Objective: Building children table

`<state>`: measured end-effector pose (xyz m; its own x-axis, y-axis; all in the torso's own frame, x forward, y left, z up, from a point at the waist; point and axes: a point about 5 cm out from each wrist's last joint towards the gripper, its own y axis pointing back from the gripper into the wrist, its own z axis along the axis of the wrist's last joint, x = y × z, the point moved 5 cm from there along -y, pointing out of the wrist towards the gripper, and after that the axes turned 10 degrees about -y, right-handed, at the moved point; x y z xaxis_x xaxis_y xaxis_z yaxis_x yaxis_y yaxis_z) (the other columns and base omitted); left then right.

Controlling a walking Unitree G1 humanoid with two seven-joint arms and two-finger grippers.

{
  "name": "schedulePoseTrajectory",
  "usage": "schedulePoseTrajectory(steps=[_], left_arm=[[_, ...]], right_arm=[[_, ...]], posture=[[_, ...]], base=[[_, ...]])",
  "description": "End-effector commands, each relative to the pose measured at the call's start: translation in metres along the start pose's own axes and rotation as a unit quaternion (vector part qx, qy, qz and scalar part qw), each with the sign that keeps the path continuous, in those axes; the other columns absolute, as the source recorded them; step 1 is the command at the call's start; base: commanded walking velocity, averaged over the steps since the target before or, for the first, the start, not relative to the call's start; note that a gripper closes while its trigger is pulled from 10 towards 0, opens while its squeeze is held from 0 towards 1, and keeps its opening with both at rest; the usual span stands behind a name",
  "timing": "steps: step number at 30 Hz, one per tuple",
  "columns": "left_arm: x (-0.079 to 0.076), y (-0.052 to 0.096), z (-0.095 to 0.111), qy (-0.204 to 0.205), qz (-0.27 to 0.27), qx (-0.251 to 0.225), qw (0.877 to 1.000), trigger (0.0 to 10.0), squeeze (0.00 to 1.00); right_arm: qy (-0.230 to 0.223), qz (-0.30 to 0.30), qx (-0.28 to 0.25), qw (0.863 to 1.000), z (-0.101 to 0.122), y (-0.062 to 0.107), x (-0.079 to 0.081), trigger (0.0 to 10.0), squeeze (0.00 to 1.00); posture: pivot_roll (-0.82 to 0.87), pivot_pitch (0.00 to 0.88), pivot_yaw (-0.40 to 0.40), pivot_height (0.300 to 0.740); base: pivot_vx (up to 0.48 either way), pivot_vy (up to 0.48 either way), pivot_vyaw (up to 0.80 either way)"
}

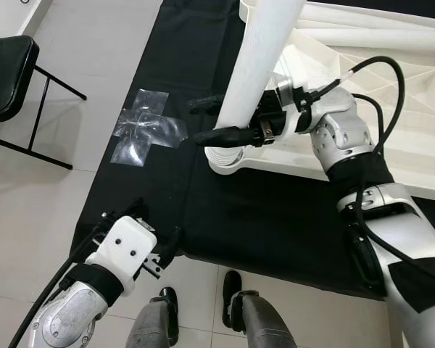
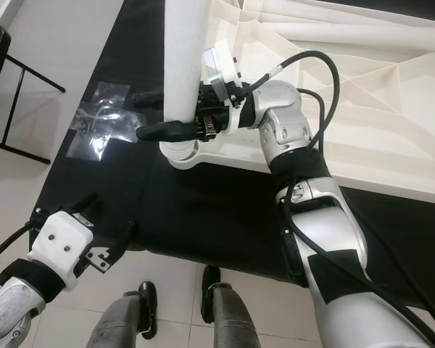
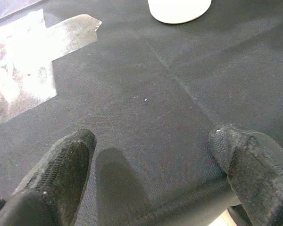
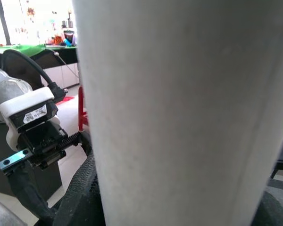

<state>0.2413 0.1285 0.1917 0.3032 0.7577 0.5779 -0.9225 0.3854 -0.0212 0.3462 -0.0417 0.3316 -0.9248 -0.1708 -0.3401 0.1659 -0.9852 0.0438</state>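
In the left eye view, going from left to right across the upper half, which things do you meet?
Black chair → cross of clear tape on the black mat → white table leg, gripped by the right gripper → upturned white tabletop.

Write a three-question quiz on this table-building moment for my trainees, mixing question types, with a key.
1. True or false: the right gripper grips the white leg.
2. What lies under the left gripper? A) black mat B) chair C) tabletop
3. Fill in: the cross of clear tape lies on the ____ of the mat.

Key: 1 true; 2 A; 3 edge.
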Motion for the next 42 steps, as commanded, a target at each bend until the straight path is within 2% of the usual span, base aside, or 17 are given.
schedulePoseTrajectory(steps=[1,9,18,36,40,41,42], left_arm=[[-0.019,0.002,-0.024,0.019,-0.038,0.054,0.998,10.0,0.00],[-0.020,0.001,-0.023,0.017,-0.038,0.053,0.998,10.0,0.00],[-0.019,0.002,-0.023,0.016,-0.036,0.054,0.998,10.0,0.00],[-0.019,0.003,-0.025,0.010,-0.037,0.058,0.998,10.0,0.00],[-0.018,0.003,-0.025,0.008,-0.037,0.058,0.998,10.0,0.00],[-0.018,0.003,-0.025,0.008,-0.037,0.057,0.998,10.0,0.00],[-0.018,0.003,-0.025,0.007,-0.037,0.058,0.998,10.0,0.00]], right_arm=[[-0.036,0.010,0.040,0.998,-0.025,-0.003,0.005,10.0,0.00],[-0.059,0.025,0.086,0.994,-0.032,-0.002,0.006,10.0,0.00],[-0.065,0.019,0.090,0.994,-0.032,0.000,0.003,10.0,0.00],[-0.089,0.034,0.082,0.992,-0.026,0.010,0.011,10.0,0.00],[-0.087,0.050,0.100,0.990,-0.032,0.008,0.016,10.0,0.00],[-0.078,0.059,0.118,0.988,-0.035,0.007,0.019,10.0,0.00],[-0.049,0.078,0.154,0.984,-0.040,0.004,0.023,10.0,0.00]], posture=[[0.17,0.485,-0.064,0.740],[0.17,0.481,-0.067,0.740],[0.17,0.486,-0.070,0.740],[0.18,0.498,-0.065,0.740],[0.18,0.498,-0.061,0.740],[0.18,0.497,-0.061,0.740],[0.18,0.498,-0.060,0.740]], base=[[0.000,0.000,0.00],[0.000,0.000,0.00],[0.000,0.000,0.00],[0.000,0.000,0.00],[0.000,0.000,0.00],[0.000,0.000,0.00],[0.000,0.000,0.00]])
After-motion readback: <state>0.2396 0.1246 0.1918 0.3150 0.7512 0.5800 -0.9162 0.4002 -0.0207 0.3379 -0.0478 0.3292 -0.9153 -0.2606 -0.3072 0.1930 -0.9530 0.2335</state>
